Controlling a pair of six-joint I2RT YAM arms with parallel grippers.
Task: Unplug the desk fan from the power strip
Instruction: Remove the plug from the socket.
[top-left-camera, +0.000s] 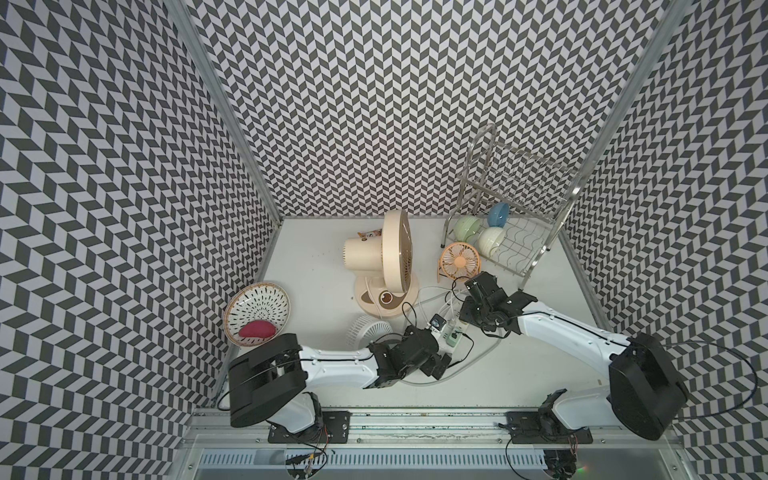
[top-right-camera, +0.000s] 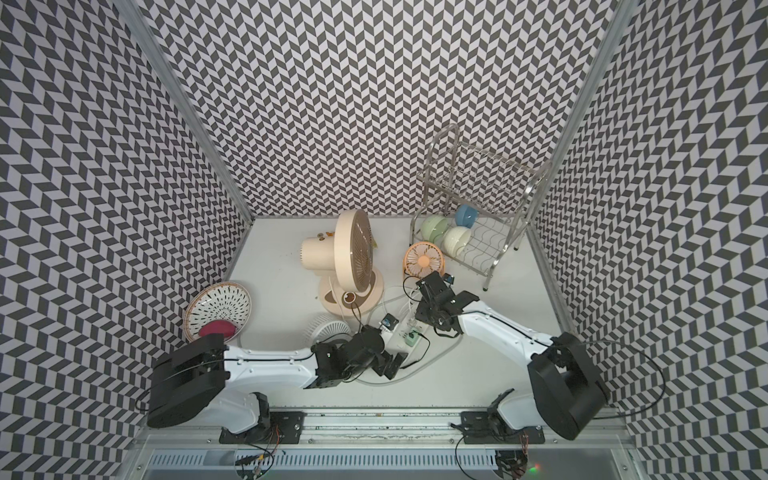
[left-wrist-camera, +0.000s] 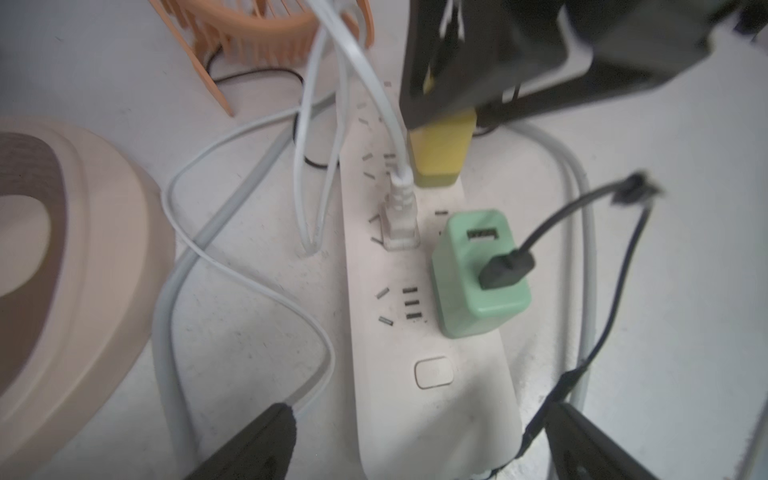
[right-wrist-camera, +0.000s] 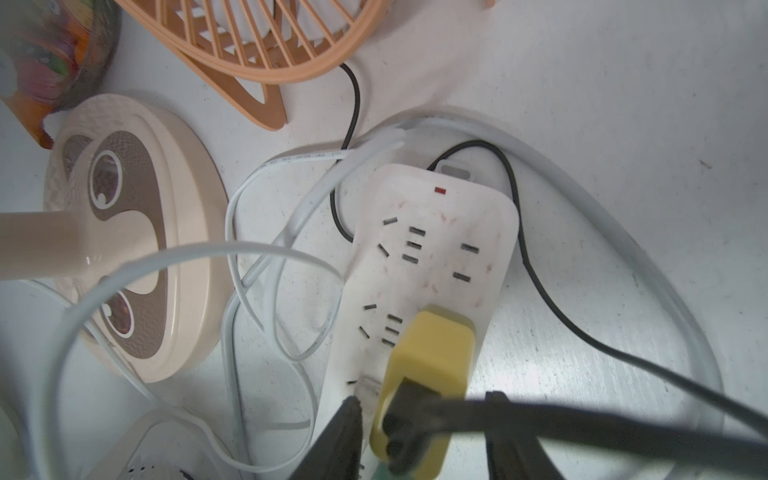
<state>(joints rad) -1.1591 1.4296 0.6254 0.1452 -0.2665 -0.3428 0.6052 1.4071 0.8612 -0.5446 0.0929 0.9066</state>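
Left wrist view: left gripper (left-wrist-camera: 419, 415) is hanging wide open, empty, straddling the long flat white plastic power strip (left-wrist-camera: 395, 340), lying mid-bench nearer the front edge; right gripper (right-wrist-camera: 424, 401) is bracketing its yellow block-shaped plug adapter (right-wrist-camera: 432, 349), half open, grip can't tell.

From where I sit, both top views are bright and evenly lit from above, with only soft, short shadows on the white table (top-left-camera: 540, 374) and no glare, though the zigzag walls (top-left-camera: 104, 208) bow and stretch toward the edges. My left wrist view is softer: the power strip (left-wrist-camera: 390, 353) is fairly sharp in the middle, while the beige fan base (left-wrist-camera: 83, 270) and the picture's corners smear. In my right wrist view the black cable (right-wrist-camera: 602, 424) nearest the lens is a dark blur, and the table looks slightly washed out.
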